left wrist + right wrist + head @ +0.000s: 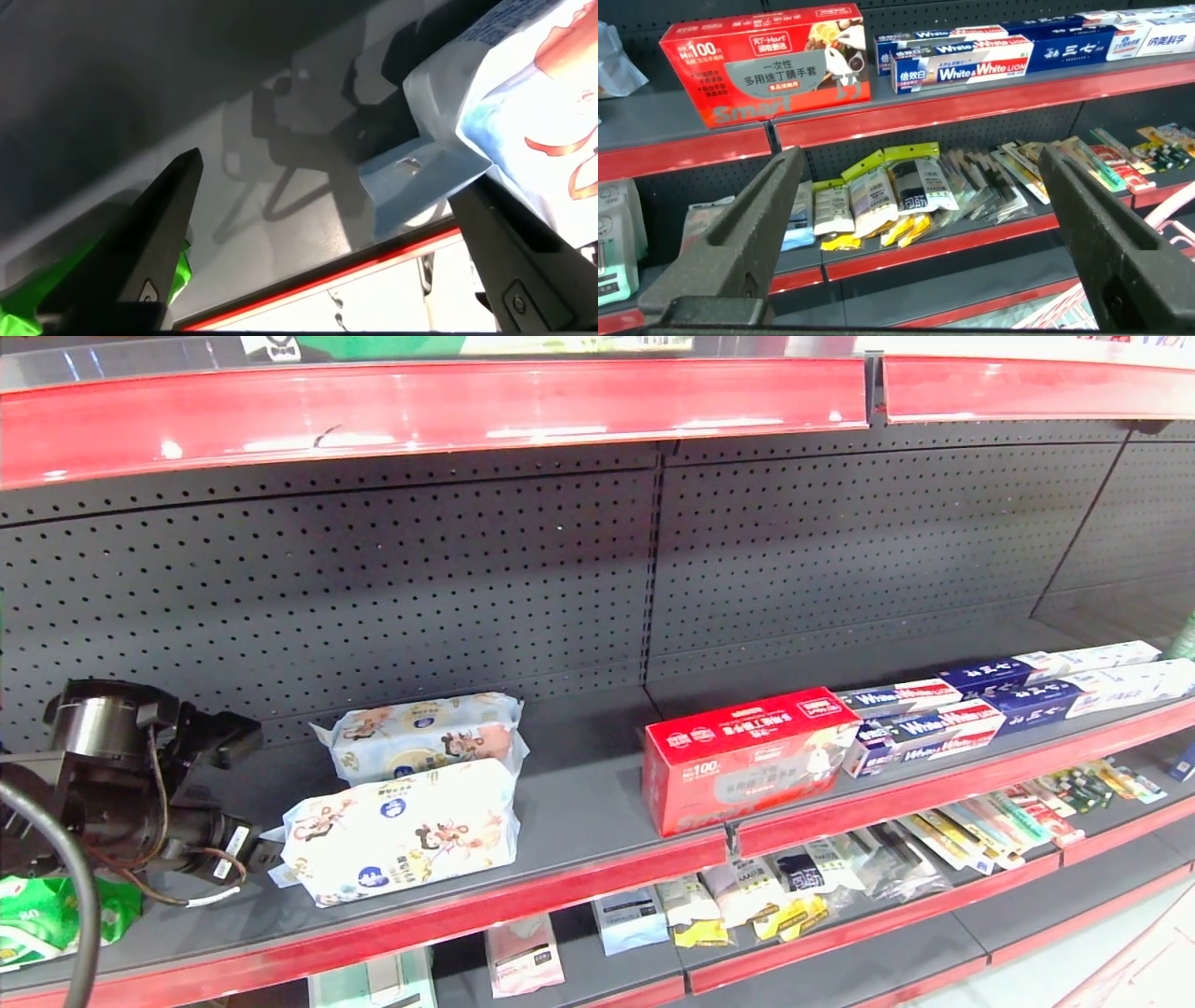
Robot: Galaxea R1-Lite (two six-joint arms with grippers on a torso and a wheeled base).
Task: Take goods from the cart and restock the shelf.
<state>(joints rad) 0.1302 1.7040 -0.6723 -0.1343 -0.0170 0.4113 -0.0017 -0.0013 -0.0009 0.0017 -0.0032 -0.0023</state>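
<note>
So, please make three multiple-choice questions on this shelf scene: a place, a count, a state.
1. Where is the red box? A) on the shelf with the wipe packs, to their right; B) one shelf lower; C) on top of the wipe packs.
2. How many wipe packs lie on that shelf? A) one; B) two; C) four.
3. The right gripper is: A) open and empty; B) shut on a wipe pack; C) shut on the red box.
1A: it stands level with the packs, to their right. 2B: one lies behind the other. 3A: its fingers stand wide apart, nothing between.
</note>
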